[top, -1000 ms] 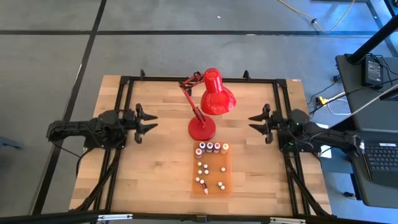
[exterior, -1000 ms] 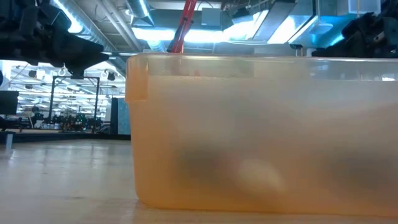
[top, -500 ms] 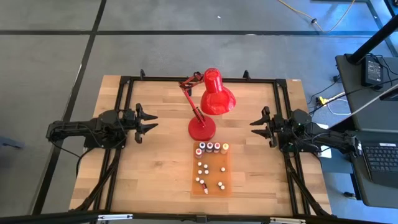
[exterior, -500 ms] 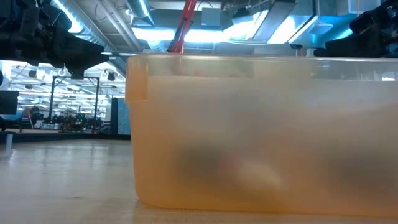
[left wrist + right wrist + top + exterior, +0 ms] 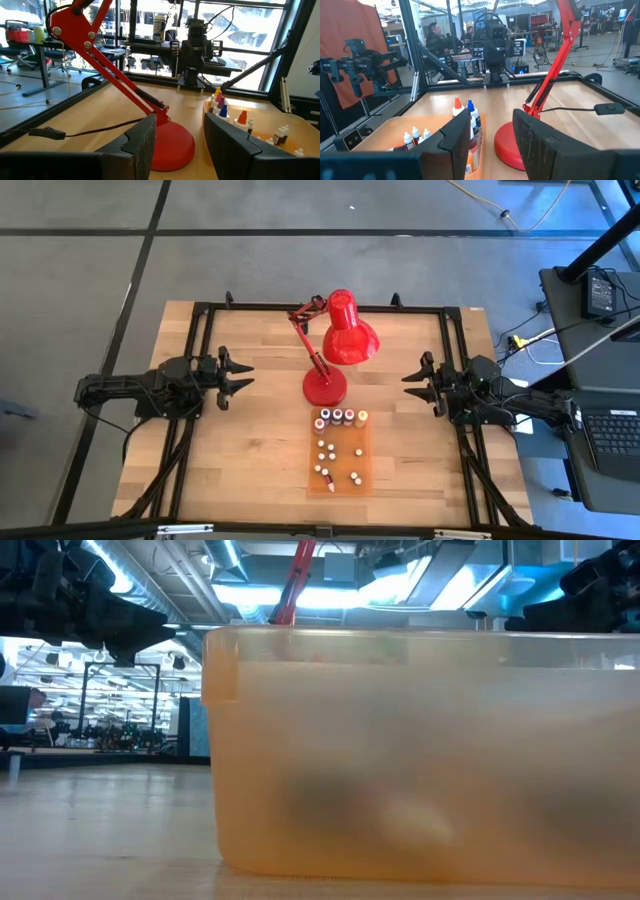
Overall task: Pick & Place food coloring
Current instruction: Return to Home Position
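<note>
On the counter (image 5: 260, 440), toward the front edge: food coloring bottles (image 5: 337, 417) sit inside the orange tray (image 5: 368, 470), just in front of the red desk lamp (image 5: 325, 387). Left claw (image 5: 247, 374) and right claw (image 5: 411, 384) hover at opposite sides, fingers apart.

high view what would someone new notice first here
The big red desk lamp standing mid-table grabs the eye first. Right by its base lies the orange tray, holding the small white-capped food coloring bottles. The left gripper and right gripper sit open at the table's two sides.
</note>
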